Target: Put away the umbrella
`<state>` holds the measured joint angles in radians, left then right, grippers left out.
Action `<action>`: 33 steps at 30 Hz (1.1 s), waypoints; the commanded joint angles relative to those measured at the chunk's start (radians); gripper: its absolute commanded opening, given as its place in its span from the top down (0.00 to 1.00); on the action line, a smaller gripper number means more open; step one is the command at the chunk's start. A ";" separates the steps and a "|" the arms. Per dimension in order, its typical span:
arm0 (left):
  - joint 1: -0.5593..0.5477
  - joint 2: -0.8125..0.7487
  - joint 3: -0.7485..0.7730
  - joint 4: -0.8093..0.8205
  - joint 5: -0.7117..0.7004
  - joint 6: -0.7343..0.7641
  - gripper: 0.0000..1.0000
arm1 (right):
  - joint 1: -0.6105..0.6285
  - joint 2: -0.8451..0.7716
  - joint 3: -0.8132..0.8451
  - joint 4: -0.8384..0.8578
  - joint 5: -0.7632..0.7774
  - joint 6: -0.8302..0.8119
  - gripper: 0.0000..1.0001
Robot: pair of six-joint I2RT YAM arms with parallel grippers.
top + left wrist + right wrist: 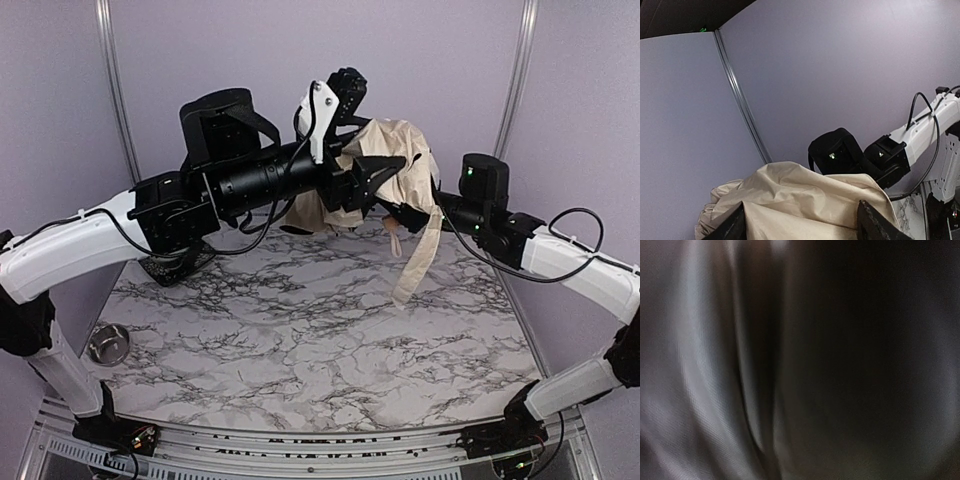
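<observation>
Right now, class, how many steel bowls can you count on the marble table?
1. The steel bowl sits at the table's near-left edge, beside the left arm. Another could be hidden behind the umbrella at the back.

From high at six o'clock we look down over the table [300, 340]. Both wrist cameras face the umbrella [400, 165] at twelve o'clock: left near, right pressed against fabric.
</observation>
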<state>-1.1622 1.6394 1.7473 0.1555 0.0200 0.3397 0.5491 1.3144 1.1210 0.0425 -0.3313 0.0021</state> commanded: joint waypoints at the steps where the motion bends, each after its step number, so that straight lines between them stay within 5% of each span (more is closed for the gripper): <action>1: 0.004 -0.098 -0.080 -0.137 0.166 0.058 0.18 | -0.047 -0.053 0.058 0.017 -0.015 -0.022 1.00; 9: -0.002 -0.347 -0.275 -0.183 0.348 0.052 0.11 | -0.141 -0.067 0.076 -0.032 -0.031 -0.034 1.00; 16: 0.021 -0.342 -0.359 -0.174 -0.002 0.101 0.36 | -0.144 -0.071 0.099 -0.058 -0.057 -0.060 1.00; 28: 0.117 -0.085 -0.325 0.055 -0.217 -0.018 0.30 | -0.143 -0.067 0.085 -0.046 -0.107 -0.034 1.00; 30: 0.120 -0.040 -0.293 0.062 -0.260 -0.017 0.36 | -0.143 -0.066 0.082 -0.038 -0.119 -0.023 1.00; 33: 0.121 0.014 -0.271 0.106 -0.254 -0.009 0.76 | -0.143 -0.062 0.072 -0.024 -0.135 -0.004 1.00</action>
<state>-1.0424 1.6047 1.4246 0.1406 -0.1905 0.3359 0.4065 1.2778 1.1553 -0.0681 -0.4248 -0.0360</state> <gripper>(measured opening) 0.478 0.212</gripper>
